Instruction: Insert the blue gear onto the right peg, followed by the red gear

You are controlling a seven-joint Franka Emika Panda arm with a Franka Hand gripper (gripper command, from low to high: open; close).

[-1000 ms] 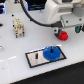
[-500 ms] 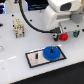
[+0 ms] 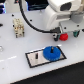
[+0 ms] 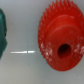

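Alignment of my hand (image 3: 63,34) over the red gear (image 3: 64,36) is the relation on which the coming move turns. In the exterior view the red gear lies on the white bench (image 3: 15,57) directly under my wrist housing; most of it shows below the hand, between the fingers. The wrist view shows the red gear (image 4: 62,38) from above, filling much of the picture, with its dark centre hole offset from the picture's middle, so I judge the hand is not yet centred on the hub. A dark green finger appears in both views, clear of the red gear, so the hand looks open. The blue gear (image 3: 51,52) already sits on the grey plate (image 3: 36,58) with the black frame, at its end toward the exterior view's right, where the right peg should stand; the dark peg itself can be seen sticking up through the gear's hub. I therefore judge the first step complete and the red gear pickup in hand. One of my gripper's dark green fingers is near the red gear, apart from it.
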